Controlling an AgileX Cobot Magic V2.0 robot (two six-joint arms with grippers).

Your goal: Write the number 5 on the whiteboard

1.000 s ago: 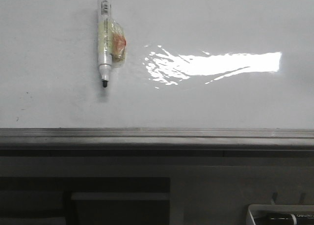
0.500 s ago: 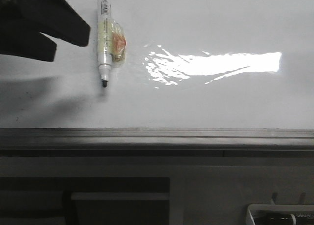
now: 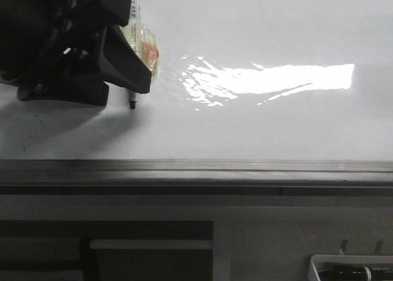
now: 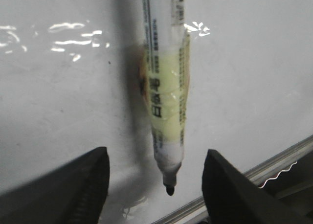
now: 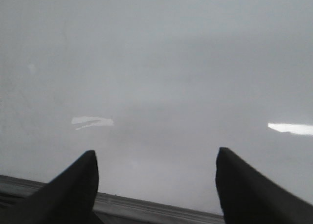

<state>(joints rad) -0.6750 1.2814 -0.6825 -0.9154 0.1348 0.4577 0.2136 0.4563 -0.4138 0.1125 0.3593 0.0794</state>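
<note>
Whiteboard [image 3: 264, 127]: glossy, glare at 2 o'clock, no number 5 visible on it. Marker [image 4: 165, 101]: lying at 11 o'clock, tip uncapped. Left end effector [image 4: 155, 185]: released, fingers straddling marker tip. Right end effector [image 5: 155, 185]: released, over bare board.

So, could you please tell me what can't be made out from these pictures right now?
- Front view: the marker barrel is mostly hidden behind the left gripper.
- Left wrist view: the marker's upper end is cut off by the frame; its printed label is blurred.
- Front view: the right gripper is out of frame.
</note>
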